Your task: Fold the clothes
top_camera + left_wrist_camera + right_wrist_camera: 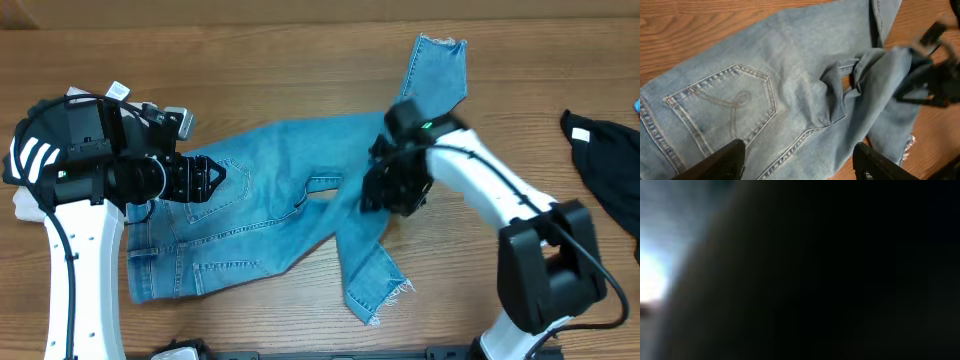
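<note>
Your left gripper (216, 180) is spread. Both dark fingers (725, 161) show at the bottom of its wrist view, well apart, with only denim between them. They are held above the cloth, not touching it. Directly under it lie the jeans (260, 215), seat side up, and a stitched back pocket (725, 102) sits just ahead of one finger.

Your right gripper (372, 195) is down on the jeans near the crotch, where the cloth is bunched into a fold (840, 90). Its own camera shows almost only darkness, with a pale blue patch at one side, so you cannot tell if the jaws are spread or pinching the cloth.

From this gripper one leg (438, 75) runs away toward the far side of the table (250, 60). The other leg comes back toward the arm's base and ends in a frayed hem (392, 296). Farther out on its right side — well apart from the jeans — lies a black garment (605, 150).
</note>
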`<control>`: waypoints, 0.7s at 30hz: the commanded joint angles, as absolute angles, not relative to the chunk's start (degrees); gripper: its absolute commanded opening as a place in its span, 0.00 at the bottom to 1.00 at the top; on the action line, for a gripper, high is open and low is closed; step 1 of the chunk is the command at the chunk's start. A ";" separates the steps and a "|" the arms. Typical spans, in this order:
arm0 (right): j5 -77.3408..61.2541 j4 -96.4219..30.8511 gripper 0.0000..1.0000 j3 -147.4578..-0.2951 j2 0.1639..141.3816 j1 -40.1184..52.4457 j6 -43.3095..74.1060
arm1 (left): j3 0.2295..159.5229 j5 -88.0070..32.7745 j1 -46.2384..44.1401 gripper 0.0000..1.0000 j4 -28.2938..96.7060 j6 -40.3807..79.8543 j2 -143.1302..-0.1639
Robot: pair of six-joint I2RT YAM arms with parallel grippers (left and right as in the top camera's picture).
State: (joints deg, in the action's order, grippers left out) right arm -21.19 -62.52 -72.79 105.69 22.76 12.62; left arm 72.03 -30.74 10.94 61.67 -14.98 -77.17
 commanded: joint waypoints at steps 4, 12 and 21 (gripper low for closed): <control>-26.63 -66.81 0.04 -73.38 103.92 22.74 1.26 | 73.25 -30.46 10.68 0.73 61.65 -14.33 -77.12; -52.71 -97.12 0.04 -92.31 103.85 16.99 -48.16 | 73.25 -30.46 10.68 0.73 61.56 -14.17 -77.12; -42.83 -92.79 0.04 -93.19 102.78 16.73 -50.09 | 73.25 -30.46 10.68 0.74 61.47 -14.13 -77.14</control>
State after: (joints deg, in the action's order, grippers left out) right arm -47.31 -95.50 -93.30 104.18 16.95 -47.09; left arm 72.05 -30.57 10.94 61.69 -14.96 -77.17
